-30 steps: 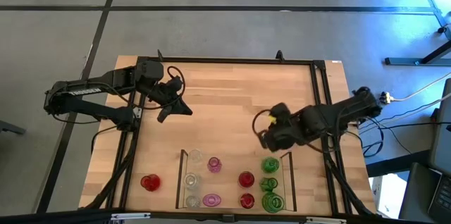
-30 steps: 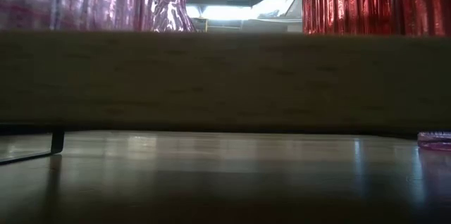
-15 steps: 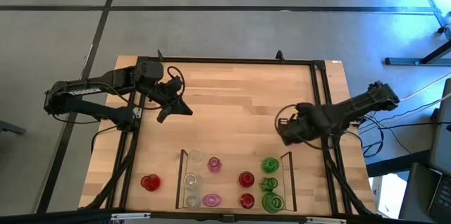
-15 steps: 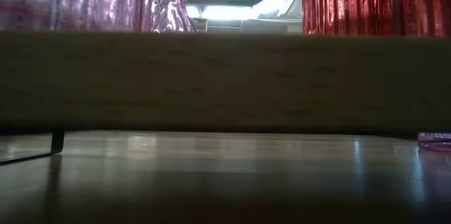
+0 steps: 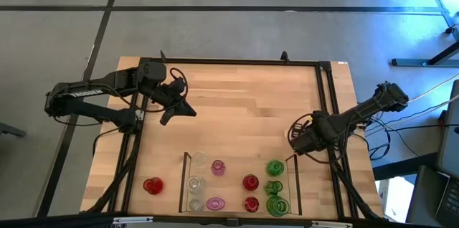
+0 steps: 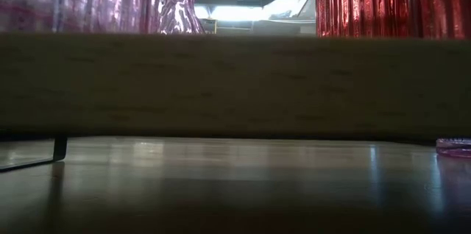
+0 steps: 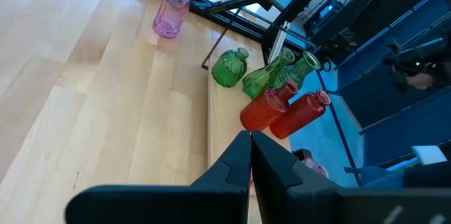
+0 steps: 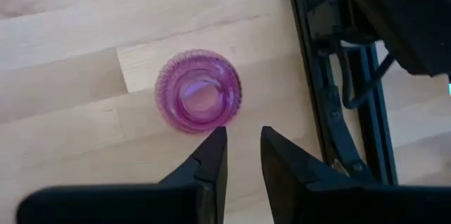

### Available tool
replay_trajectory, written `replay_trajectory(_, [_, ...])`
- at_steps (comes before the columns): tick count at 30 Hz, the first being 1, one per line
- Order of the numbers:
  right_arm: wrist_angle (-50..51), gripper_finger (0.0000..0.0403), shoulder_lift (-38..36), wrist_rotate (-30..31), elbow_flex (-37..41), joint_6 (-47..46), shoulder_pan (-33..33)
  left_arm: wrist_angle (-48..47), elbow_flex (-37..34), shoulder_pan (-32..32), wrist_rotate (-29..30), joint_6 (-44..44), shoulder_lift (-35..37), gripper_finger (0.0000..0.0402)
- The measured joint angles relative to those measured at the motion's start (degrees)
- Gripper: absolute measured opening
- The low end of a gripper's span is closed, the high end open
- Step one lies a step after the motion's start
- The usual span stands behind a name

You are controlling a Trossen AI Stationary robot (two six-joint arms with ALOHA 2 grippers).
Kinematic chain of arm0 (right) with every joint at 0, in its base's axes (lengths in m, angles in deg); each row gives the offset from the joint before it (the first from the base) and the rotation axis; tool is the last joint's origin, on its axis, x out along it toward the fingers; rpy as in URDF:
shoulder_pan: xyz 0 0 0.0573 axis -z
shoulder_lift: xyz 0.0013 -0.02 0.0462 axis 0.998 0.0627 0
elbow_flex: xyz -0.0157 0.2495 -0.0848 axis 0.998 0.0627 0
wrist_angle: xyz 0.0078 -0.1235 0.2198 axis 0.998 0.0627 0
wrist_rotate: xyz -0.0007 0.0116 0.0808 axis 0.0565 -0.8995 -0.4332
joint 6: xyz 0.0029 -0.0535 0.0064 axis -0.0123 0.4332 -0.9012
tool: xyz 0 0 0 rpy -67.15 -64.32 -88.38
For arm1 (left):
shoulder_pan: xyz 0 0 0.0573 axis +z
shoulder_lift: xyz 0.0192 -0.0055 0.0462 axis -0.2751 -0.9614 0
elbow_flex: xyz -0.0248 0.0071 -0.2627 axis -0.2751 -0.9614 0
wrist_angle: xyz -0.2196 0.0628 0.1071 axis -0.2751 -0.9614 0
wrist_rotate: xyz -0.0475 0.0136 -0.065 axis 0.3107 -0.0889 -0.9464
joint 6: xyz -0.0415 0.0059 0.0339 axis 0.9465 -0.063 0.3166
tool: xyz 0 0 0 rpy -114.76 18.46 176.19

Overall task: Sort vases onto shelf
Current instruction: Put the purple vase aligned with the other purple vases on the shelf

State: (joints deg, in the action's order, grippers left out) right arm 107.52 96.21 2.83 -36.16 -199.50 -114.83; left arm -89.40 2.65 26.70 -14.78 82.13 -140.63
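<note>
Vases of small translucent ribbed glass are standing in colour columns on the low dark-edged, wood-floored shelf [image 5: 181, 185], which is sitting at the near edge of the light wooden table [image 5: 237, 99]. From left to right, three clear vases [image 5: 193, 183] are filling the first column, and a narrow-necked pink vase [image 5: 218, 167] is standing behind a squat pink vase [image 5: 215, 203] in the second. Two red vases [image 5: 249, 182] are occupying the third column and three green vases [image 5: 275, 168] the fourth. One more round red vase [image 5: 152, 186] is standing off the shelf, on the table to its left, well apart from both arms.

Another pink round ribbed vase [image 8: 199, 99] is standing upright on the bare wood near the black frame rail [image 8: 331, 111] at the table's right side; in the high view the arm is hiding it. The right gripper [image 8: 243, 136] is hovering above this vase, its fingers [image 8: 211, 157] standing a narrow gap apart and gripping nothing.

The left gripper [image 5: 176, 106] is waiting over the far left part of the table, its fingers [image 7: 236, 160] pressed together and empty, pointing toward the shelf.
</note>
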Motion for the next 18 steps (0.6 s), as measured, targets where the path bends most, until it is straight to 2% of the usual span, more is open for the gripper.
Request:
replay_trajectory(6, [-0.07, 0.0072, 0.0, 2.57, 0.28, -0.38, 0.0, -0.02, 0.0, 0.0, -0.18, 0.02, 0.0, 0.0005])
replay_trajectory(13, [-0.19, 0.0072, 0.0, 6.37, 0.68, 0.33, 4.26, -0.02, 0.0, 0.0, 0.04, 0.02, 0.0, 0.0005])
replay_trajectory(18, [0.46, 0.0072, -0.1, 4.72, 4.49, 0.33, 6.03, -0.02, 0.0, 0.0, 0.04, 0.04, 0.01, 0.0005])
